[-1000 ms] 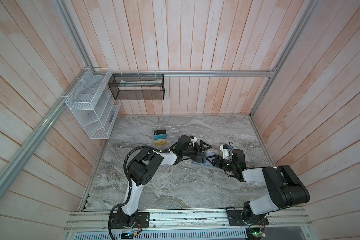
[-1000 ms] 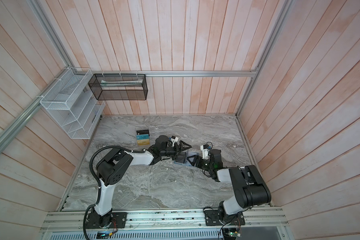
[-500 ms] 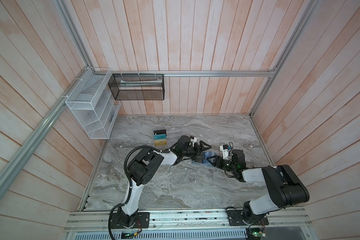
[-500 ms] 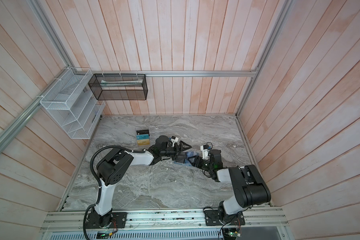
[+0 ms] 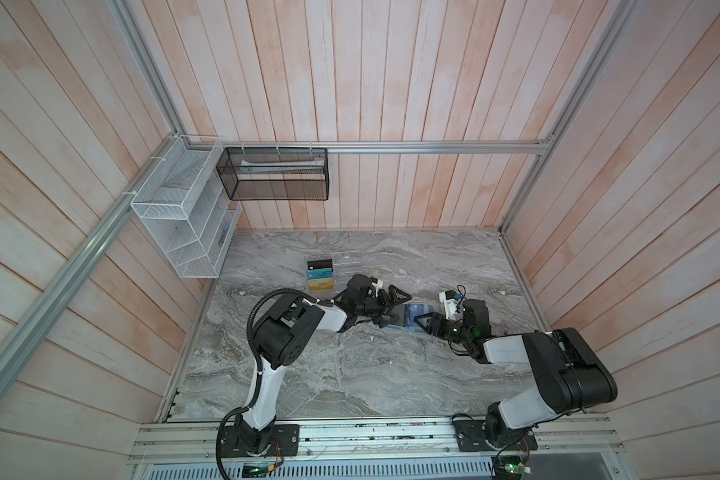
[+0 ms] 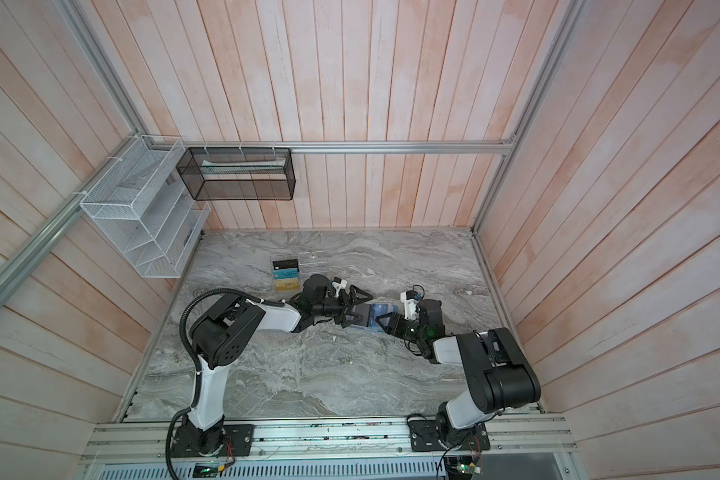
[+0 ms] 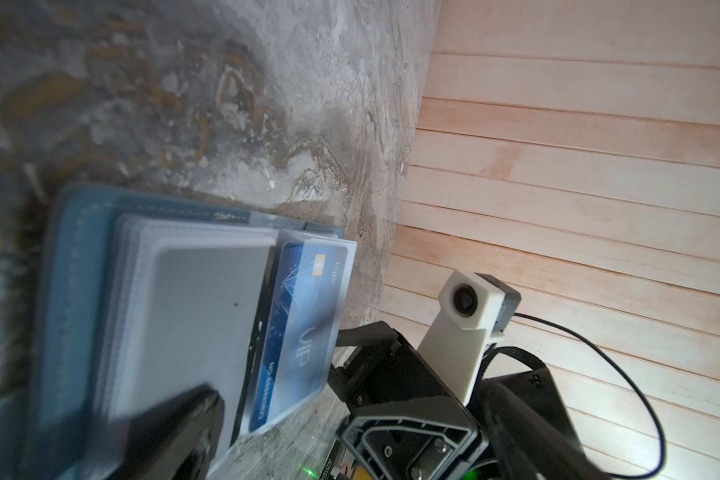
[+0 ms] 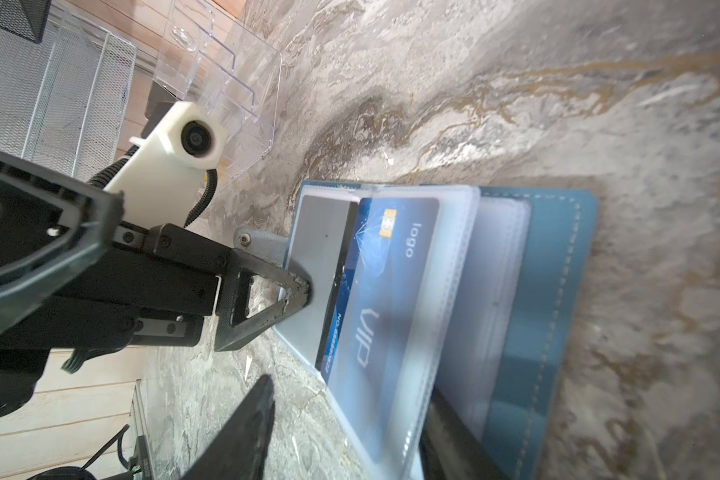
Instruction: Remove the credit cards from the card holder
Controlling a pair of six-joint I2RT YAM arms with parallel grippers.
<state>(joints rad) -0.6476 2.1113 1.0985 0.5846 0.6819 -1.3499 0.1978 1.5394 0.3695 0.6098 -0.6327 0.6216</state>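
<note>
Progress two-thirds: teal card (image 5: 320, 274) and gold card (image 5: 321, 285) racked beside left gripper (image 5: 396, 311), spread wide. Blue card (image 8: 391, 291) left in holder (image 8: 558, 291), astride it right gripper (image 5: 424, 324), part-open, not pinching.

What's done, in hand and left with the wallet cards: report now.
Done: the teal plastic card and gold-yellow card sit in the clear acrylic rack. In hand: the open left gripper presses on the open slate-blue folding card holder; the right gripper straddles the sleeved dark blue card, jaws apart. Left: pulling it out.
</note>
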